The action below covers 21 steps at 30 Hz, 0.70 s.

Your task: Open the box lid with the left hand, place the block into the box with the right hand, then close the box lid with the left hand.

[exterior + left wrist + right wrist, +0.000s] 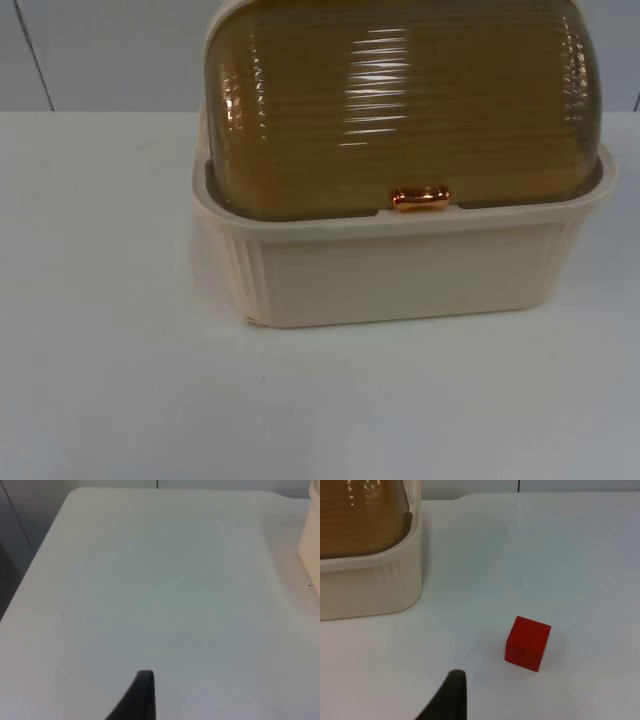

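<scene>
Starting from the near side of the table (110, 400), I see bare white surface in front of the box (400, 275), and nothing of the task looks begun. My left gripper (142, 692) hangs above open table with a sliver of the box's cream wall off to one side; one black fingertip is all I can make out, so I cannot tell whether it is spread or clenched. My right gripper (451, 695) hangs over the table too, short of the red block (527, 644), and again I cannot tell how its fingers are set. It holds nothing that I can see. The block sits on the table on its own, apart from the box, near the box's corner.

Farther back stands the box, a cream ribbed tub, and on it the amber ribbed lid (400, 110) lies fully down, its lower edge seated in the rim. The small copper handle (421, 197) sits at the middle of the lid's near edge, facing me.

By my reckoning all three steps remain: left arm to lift the lid by that handle, right arm to take the block and set it inside, left arm to shut the lid again.
</scene>
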Each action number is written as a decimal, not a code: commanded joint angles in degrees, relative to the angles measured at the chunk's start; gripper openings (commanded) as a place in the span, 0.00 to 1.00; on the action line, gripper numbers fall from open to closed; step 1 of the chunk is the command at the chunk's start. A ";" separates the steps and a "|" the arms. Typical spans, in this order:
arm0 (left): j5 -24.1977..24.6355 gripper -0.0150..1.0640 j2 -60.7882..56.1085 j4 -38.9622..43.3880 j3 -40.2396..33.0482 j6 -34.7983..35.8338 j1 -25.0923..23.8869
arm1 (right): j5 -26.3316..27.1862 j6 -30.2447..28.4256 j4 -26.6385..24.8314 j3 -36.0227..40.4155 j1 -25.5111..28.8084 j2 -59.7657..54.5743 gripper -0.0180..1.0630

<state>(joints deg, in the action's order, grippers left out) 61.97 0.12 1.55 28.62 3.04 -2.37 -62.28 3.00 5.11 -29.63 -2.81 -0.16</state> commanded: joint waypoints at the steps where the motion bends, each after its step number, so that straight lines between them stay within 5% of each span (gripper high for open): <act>1: -0.43 0.99 -0.12 0.38 -0.27 0.06 0.32 | 0.55 0.63 0.33 0.21 -0.18 0.16 0.99; 21: -0.78 0.99 0.11 1.03 0.03 0.06 0.32 | 0.81 0.31 1.43 -0.14 -0.18 0.04 0.99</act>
<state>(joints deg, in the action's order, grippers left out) 61.97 0.12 2.36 28.62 3.04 -2.37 -62.05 2.64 5.98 -29.63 -2.81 -0.16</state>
